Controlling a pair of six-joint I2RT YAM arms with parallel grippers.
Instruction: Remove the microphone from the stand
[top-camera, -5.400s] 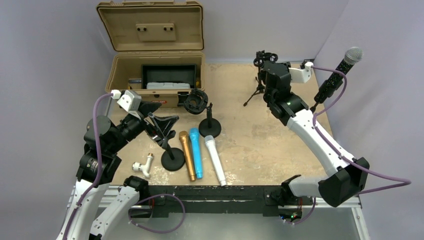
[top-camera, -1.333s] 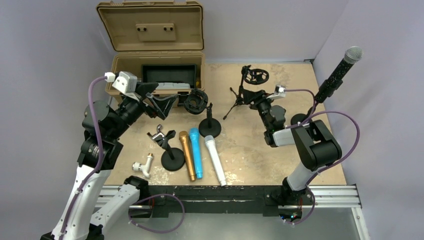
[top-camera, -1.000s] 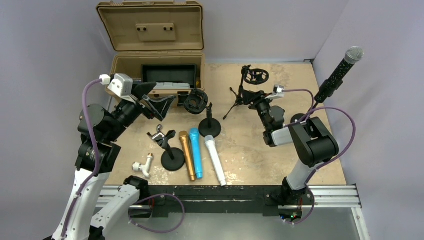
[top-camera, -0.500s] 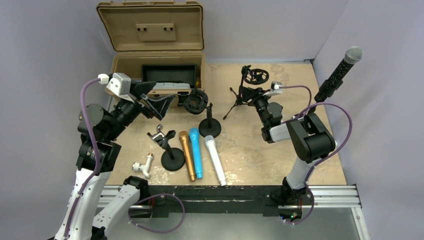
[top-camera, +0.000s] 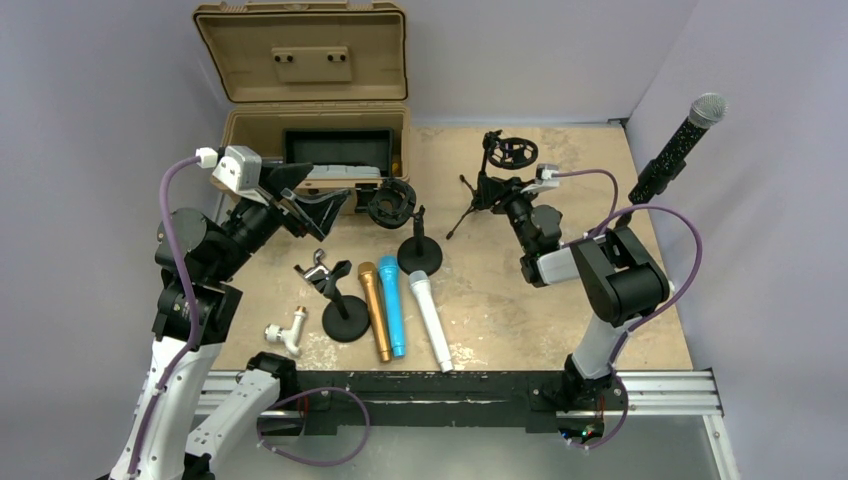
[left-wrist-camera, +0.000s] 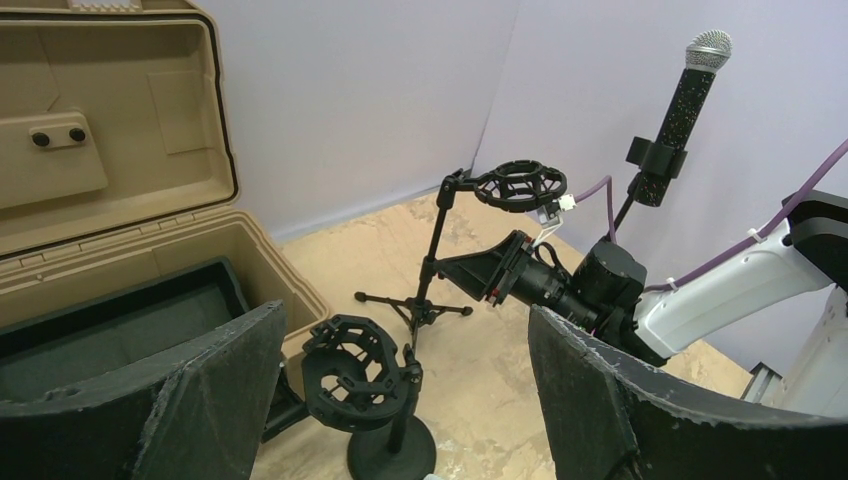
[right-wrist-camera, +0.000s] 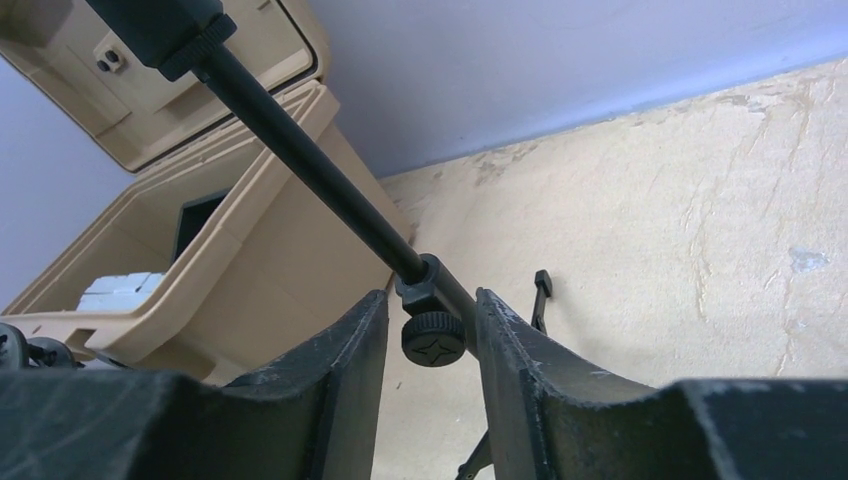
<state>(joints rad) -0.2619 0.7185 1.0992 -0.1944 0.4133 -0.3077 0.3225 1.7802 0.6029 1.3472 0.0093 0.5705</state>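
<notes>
The black microphone (top-camera: 680, 140) with a silver mesh head stands tilted in the clip of its stand at the far right edge, and also shows in the left wrist view (left-wrist-camera: 682, 100). Neither gripper touches it. My right gripper (top-camera: 495, 188) lies low, left of that stand, at the black tripod stand (top-camera: 478, 200) that carries an empty shock mount (top-camera: 512, 152). In the right wrist view its fingers straddle the tripod's pole (right-wrist-camera: 300, 150) and knob (right-wrist-camera: 434, 338), with a gap on the left side. My left gripper (top-camera: 312, 198) is open and empty, raised by the case.
An open tan case (top-camera: 250, 130) stands at the back left. A shock mount on a round base (top-camera: 392, 203), a clip stand (top-camera: 345, 318), gold (top-camera: 375, 310), blue (top-camera: 392, 305) and white (top-camera: 430, 320) microphones and a white fitting (top-camera: 285, 332) lie centre-left.
My right arm has come down from the back and crept left along the table to the tripod stand. My left gripper rose toward the case, then held still.
</notes>
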